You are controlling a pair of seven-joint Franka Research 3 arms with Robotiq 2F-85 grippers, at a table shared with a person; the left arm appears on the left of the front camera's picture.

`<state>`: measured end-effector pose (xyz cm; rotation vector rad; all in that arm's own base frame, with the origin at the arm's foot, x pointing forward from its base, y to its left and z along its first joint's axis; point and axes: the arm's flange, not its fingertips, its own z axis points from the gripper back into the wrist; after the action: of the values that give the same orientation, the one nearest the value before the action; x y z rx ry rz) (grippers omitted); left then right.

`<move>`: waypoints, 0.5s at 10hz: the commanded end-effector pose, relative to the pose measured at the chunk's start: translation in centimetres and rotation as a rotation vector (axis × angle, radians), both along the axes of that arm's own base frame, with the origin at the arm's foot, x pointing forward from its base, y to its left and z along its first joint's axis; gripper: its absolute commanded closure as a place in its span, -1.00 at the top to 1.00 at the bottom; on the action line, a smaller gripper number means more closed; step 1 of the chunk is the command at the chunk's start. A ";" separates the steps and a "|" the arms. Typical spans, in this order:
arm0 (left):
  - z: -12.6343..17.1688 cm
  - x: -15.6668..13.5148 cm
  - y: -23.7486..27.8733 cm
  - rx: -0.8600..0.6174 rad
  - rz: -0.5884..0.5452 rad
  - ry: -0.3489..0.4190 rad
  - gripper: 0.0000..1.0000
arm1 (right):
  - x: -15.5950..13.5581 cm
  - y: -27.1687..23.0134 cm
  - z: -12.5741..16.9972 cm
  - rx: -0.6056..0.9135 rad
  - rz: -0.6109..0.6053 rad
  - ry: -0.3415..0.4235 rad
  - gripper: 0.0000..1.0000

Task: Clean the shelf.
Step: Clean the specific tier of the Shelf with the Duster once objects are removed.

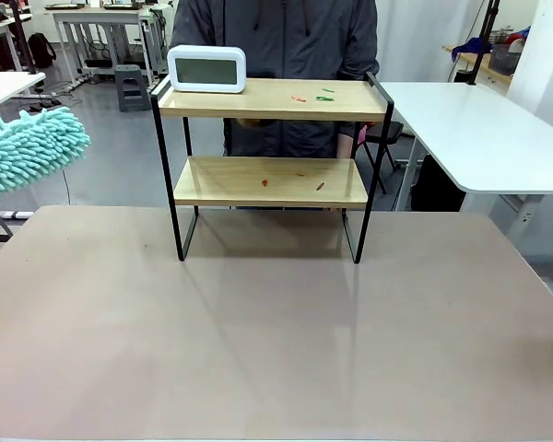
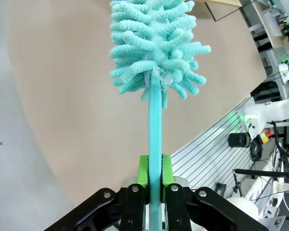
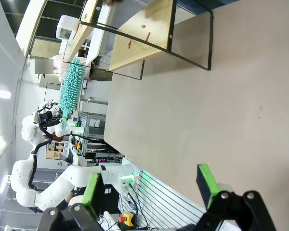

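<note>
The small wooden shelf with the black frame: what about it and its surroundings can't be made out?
- Coloured scraps on the two-tier light wood shelf: too small in the front view to identify.
- White rectangular clock: no digits readable on its screen, front view.
- Fluffy turquoise duster: the front view's left edge cuts off its handle.
- Shelf's top board: cut by the right wrist view's upper edge.

The shelf stands upright at the far middle of the table, wider than tall. It has two light wooden boards in a thin black metal frame. Small orange and green scraps lie on the top board, right of centre, and reddish ones on the lower board.
</note>
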<state>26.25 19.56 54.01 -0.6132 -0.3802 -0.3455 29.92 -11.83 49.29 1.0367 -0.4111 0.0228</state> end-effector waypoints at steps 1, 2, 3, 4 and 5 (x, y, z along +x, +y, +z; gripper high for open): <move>0.2 -0.1 -0.1 -0.022 0.010 -0.008 -1.00 | 0.2 0.2 0.0 0.011 0.006 -0.033 1.00; 0.2 -0.1 -0.1 -0.022 0.010 -0.008 -1.00 | 0.2 0.2 0.0 0.011 0.006 -0.033 1.00; 0.2 -0.1 -0.1 -0.022 0.010 -0.008 -1.00 | 0.2 0.2 0.0 0.011 0.006 -0.033 1.00; 0.0 0.0 0.0 0.000 0.000 0.000 -0.75 | 0.2 0.2 0.0 0.011 0.006 -0.033 1.00; 1.2 -1.3 -1.7 0.061 -0.142 -0.005 -0.75 | 0.2 0.2 0.0 0.011 0.006 -0.033 1.00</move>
<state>25.98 18.99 54.17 -0.6036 -0.3583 -0.3898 29.92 -11.82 49.28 1.0368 -0.4108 0.0231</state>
